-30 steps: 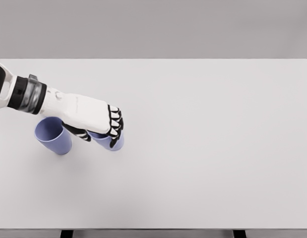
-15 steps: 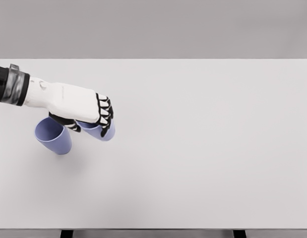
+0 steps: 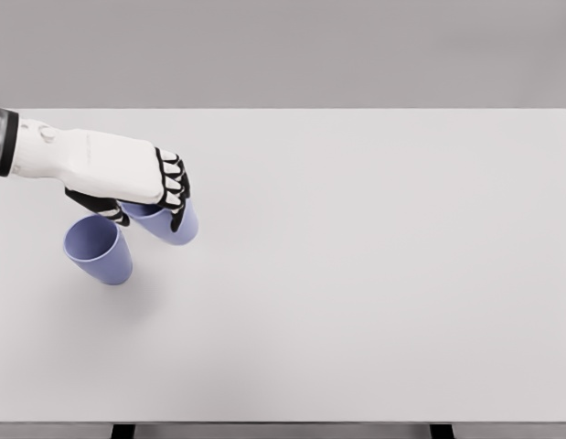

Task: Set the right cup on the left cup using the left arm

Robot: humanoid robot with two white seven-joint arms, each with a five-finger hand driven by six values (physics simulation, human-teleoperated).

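Note:
My left hand reaches in from the left edge, its fingers curled around a blue-violet cup that hangs lifted above the white table. Most of that cup's upper part is hidden by the hand. A second, matching cup stands on the table just below and to the left of the hand, its open mouth facing up. The held cup is a little to the right of and above the standing one, not touching it. My right arm does not show.
The table's front edge runs along the bottom of the view, with dark legs below it. A grey wall lies behind the far edge.
The left hand has lifted the held cup off the table and carried it up and to the left, closer to the standing cup, which has not moved.

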